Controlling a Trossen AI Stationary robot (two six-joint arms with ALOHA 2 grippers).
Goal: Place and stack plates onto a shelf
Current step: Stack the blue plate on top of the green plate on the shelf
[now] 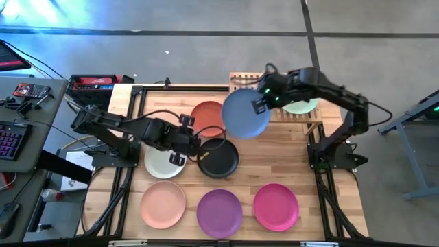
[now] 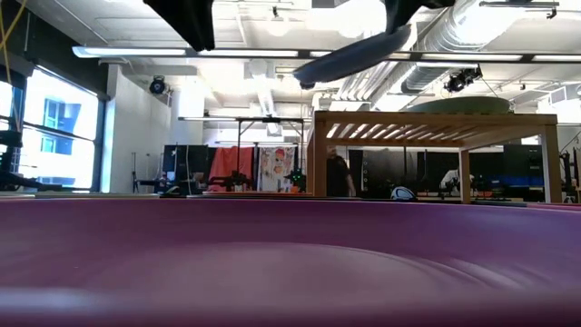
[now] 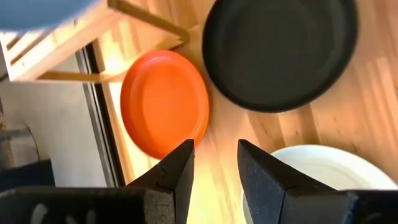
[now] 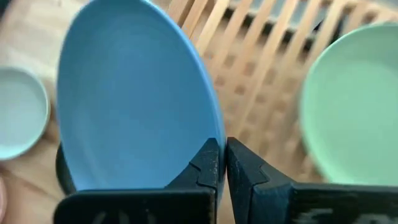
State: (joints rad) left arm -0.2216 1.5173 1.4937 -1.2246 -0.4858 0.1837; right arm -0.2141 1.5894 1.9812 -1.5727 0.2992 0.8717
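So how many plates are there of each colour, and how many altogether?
Light blue plate, gripped by the right end effector over the shelf: 1
Sage green plate, on the shelf: 1
Orange-red plate: 1
Black plate: 1
Pale grey-green plate: 1
Peach plate: 1
Purple plate: 1
Magenta plate: 1
Total: 8 plates

- A matt, smooth finish is shown on the blue plate (image 4: 130, 99).
- The shelf (image 4: 261, 68) is made of pale wooden slats.
- A light wood grain is seen on the surface (image 3: 348, 124).
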